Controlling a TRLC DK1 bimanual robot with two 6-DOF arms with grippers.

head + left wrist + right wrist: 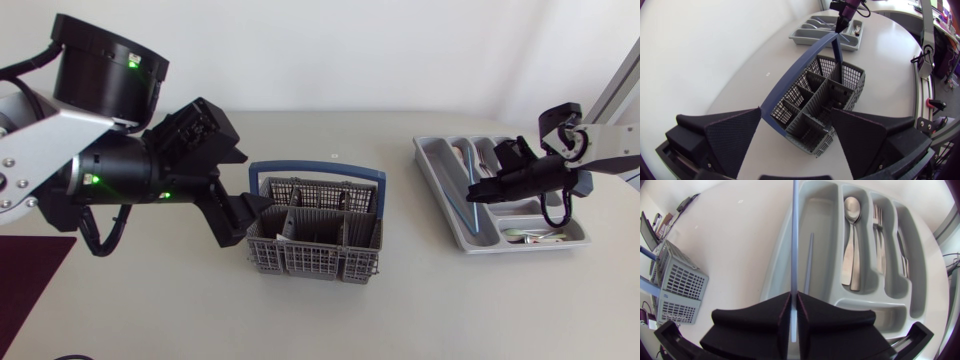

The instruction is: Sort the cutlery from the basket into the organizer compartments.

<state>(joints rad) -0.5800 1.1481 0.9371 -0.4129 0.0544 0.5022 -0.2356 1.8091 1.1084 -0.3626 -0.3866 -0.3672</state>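
Basket [310, 262]: no legible text.
Organizer [435, 160]: no legible text.
Bench [200, 310]: one small mark [335, 155], too small to read.
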